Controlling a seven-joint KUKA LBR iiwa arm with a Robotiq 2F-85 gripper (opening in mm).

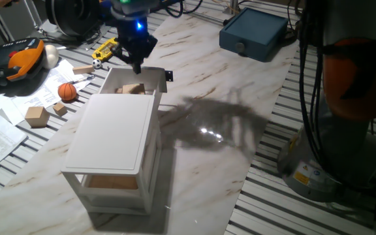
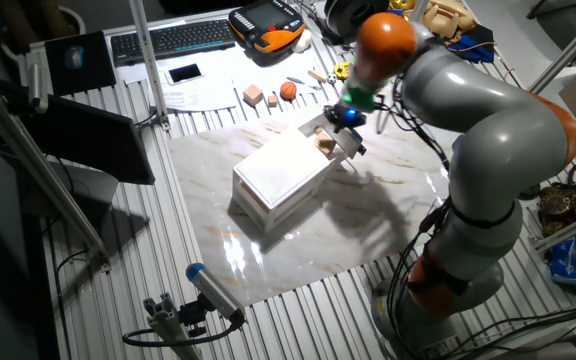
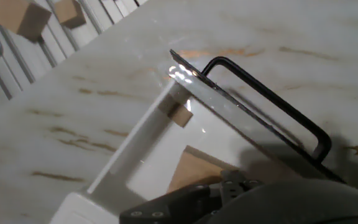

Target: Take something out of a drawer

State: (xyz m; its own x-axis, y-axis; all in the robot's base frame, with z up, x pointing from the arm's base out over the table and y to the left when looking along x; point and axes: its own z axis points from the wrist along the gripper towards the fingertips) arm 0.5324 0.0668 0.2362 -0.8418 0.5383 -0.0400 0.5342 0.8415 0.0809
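The white cabinet (image 1: 113,134) stands on the marble board. Its top drawer (image 1: 150,79) is pulled open toward the far side, with the black handle (image 1: 168,75) at its end. The light-tan wooden block (image 1: 133,89) lies inside the drawer. My gripper (image 1: 136,65) hangs just above the open drawer, slightly beyond the block, and holds nothing. In the other fixed view the gripper (image 2: 346,120) is over the drawer and block (image 2: 324,146). The hand view shows the drawer wall (image 3: 135,149), the handle (image 3: 272,99) and the block (image 3: 194,171) below dark fingers (image 3: 185,202). The jaws are shut.
An orange ball (image 1: 67,91) and small wooden cubes (image 1: 36,116) lie left of the cabinet among papers. A blue box (image 1: 253,32) sits at the far right of the board. The arm's base (image 1: 318,163) stands at the right. The lower drawer (image 1: 113,183) is shut.
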